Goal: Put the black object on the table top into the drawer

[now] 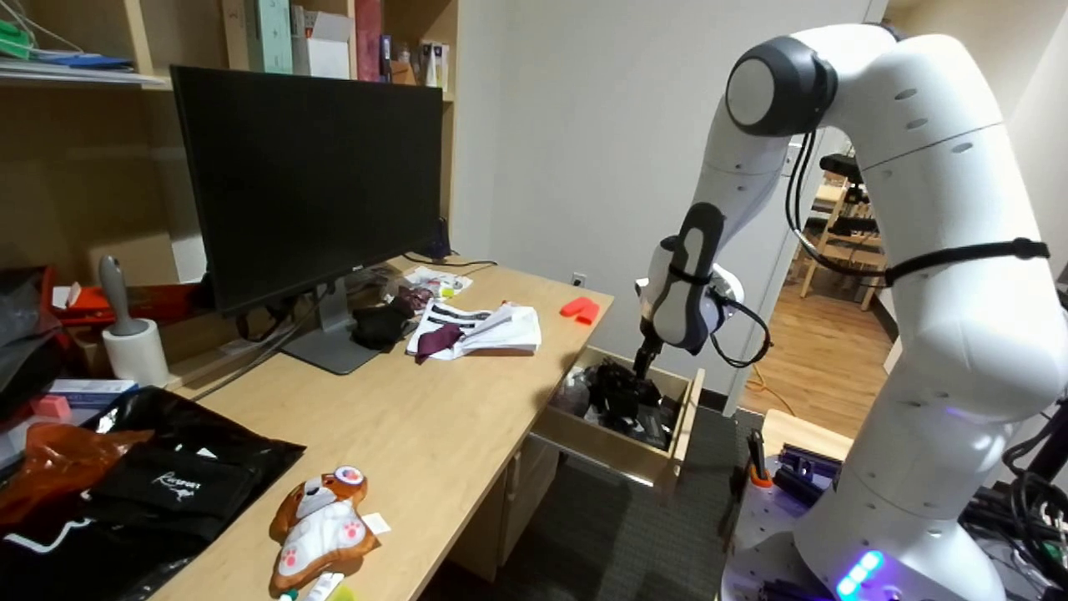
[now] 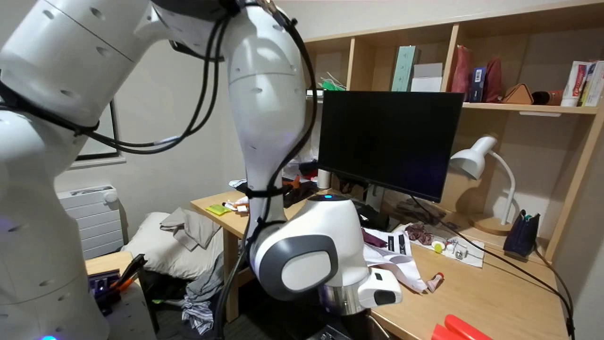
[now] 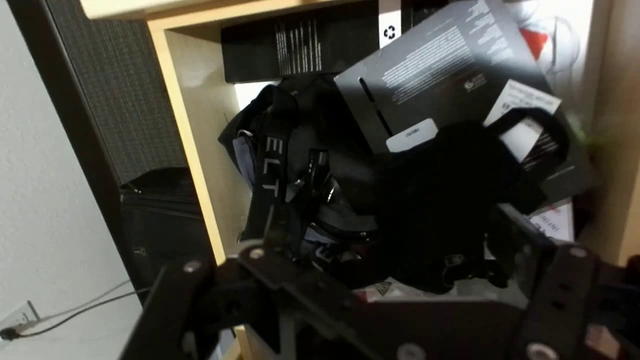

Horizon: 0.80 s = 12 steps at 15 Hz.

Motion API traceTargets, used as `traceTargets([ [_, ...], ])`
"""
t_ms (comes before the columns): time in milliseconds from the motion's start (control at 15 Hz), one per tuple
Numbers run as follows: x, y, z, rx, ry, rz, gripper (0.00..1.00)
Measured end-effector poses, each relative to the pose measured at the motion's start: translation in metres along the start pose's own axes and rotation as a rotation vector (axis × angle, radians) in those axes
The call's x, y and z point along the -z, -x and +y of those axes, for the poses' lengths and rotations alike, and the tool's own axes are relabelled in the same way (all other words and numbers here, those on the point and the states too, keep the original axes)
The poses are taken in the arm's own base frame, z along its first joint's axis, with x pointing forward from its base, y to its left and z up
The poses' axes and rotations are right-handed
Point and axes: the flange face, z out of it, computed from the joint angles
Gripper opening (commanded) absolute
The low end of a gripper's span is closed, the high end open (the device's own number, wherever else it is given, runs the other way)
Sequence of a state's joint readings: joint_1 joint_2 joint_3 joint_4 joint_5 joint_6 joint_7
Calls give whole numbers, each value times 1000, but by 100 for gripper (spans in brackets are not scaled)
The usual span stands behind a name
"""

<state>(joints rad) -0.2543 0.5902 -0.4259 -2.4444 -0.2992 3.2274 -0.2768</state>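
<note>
A small black lump (image 1: 380,324) lies on the light-wood table top (image 1: 400,426) beside the monitor stand. The drawer (image 1: 691,409) is pulled out at the table's end and full of dark items. My gripper (image 1: 642,359) points down into it. In the wrist view my gripper (image 3: 395,225) is open, its fingers wide apart. A soft black item (image 3: 440,185) with a loop lies between and beyond the fingers, on a dark grey box (image 3: 430,70). I cannot tell whether it touches the right finger. The drawer's wooden side (image 3: 187,135) shows at left in the wrist view.
Red blocks (image 1: 581,310) lie near the table corner above the drawer. White papers (image 1: 492,330), a large monitor (image 1: 313,179), a plush dog (image 1: 325,526) and a black bag (image 1: 183,484) are on the table. A lamp (image 2: 476,158) stands at the back.
</note>
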Motion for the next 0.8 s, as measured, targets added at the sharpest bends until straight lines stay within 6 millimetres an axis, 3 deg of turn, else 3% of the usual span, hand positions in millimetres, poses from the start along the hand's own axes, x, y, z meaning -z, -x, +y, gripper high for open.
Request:
traceTargets([
  [200, 47, 16, -1, 128, -23, 65, 100],
  [400, 100, 9, -18, 213, -48, 182, 100],
  [600, 155, -5, -70, 282, -77, 288, 100],
  [733, 182, -18, -110, 304, -100, 297, 100],
  [800, 190, -22, -118, 310, -100, 298, 100],
])
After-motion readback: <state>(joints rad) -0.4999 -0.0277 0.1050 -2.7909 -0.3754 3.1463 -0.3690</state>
